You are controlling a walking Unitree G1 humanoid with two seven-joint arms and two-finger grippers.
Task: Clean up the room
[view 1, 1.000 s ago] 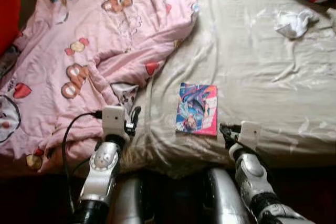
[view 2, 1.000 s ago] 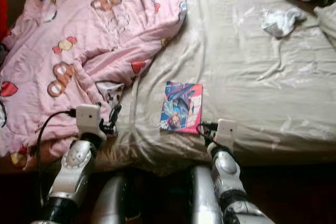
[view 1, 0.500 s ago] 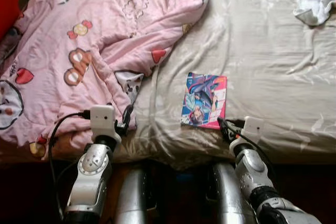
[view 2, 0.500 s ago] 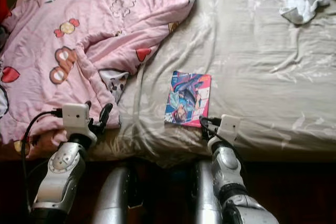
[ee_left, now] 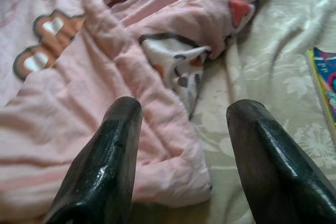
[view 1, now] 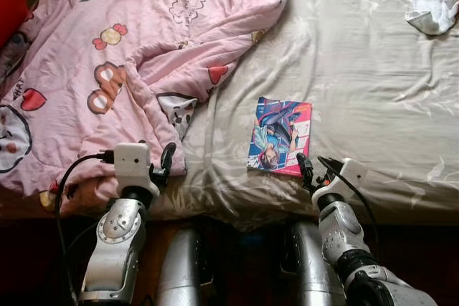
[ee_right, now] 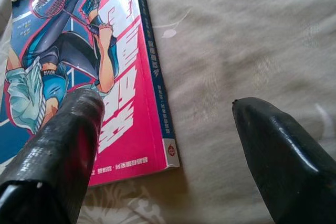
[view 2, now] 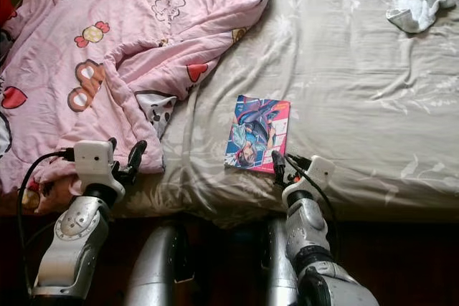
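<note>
Bed point(view 1: 373, 84) with a beige sheet spans the scene, a rumpled pink blanket point(view 1: 107, 55) covering its left half. Near the front edge lies a colourful comic book point(view 1: 280, 136), flat on the sheet. A white sock point(view 1: 432, 12) rests well apart, towards the far right corner. The right gripper point(ee_right: 163, 145) hovers at the book's near corner, fingers spread wide, holding nothing. The left gripper point(ee_left: 181, 161), equally open and empty, sits over the blanket's edge. The book looks like the item being picked up; next, the right fingers must straddle its spine edge and close.
</note>
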